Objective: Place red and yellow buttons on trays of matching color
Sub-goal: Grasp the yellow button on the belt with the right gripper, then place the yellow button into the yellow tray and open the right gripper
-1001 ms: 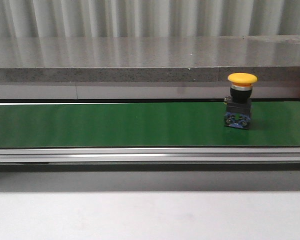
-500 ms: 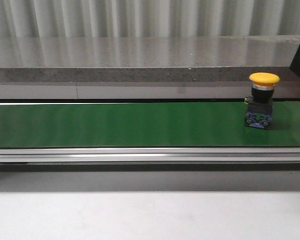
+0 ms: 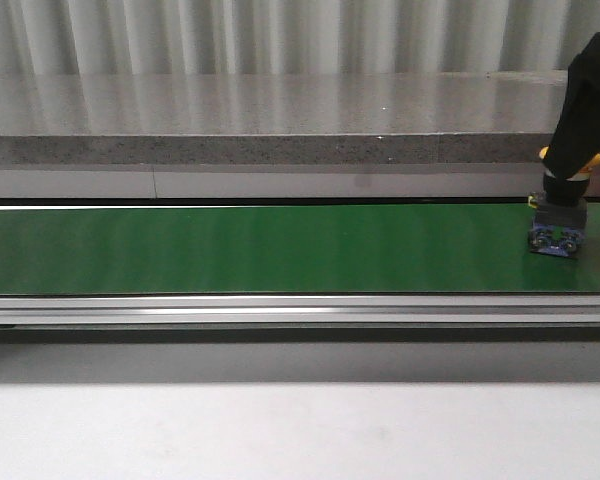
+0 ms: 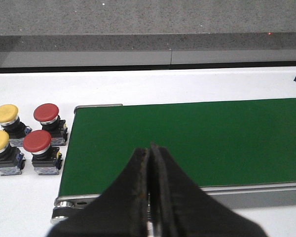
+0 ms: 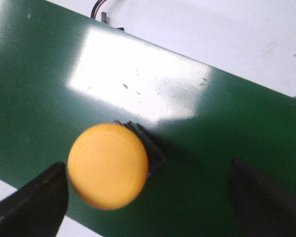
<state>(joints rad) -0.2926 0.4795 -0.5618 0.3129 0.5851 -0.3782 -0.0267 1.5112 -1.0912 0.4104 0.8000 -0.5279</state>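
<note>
Yellow button (image 5: 108,165) under right tool (image 5: 143,197), fingers spread wide

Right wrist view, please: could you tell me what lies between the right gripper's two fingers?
The yellow button stands on the green belt between them, close to one finger; bare belt separates it from the other. The right gripper is open.

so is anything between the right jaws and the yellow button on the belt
Nothing visible. The right gripper is open directly above the yellow button, its cap bare between the two fingers, with only green belt around it.
</note>
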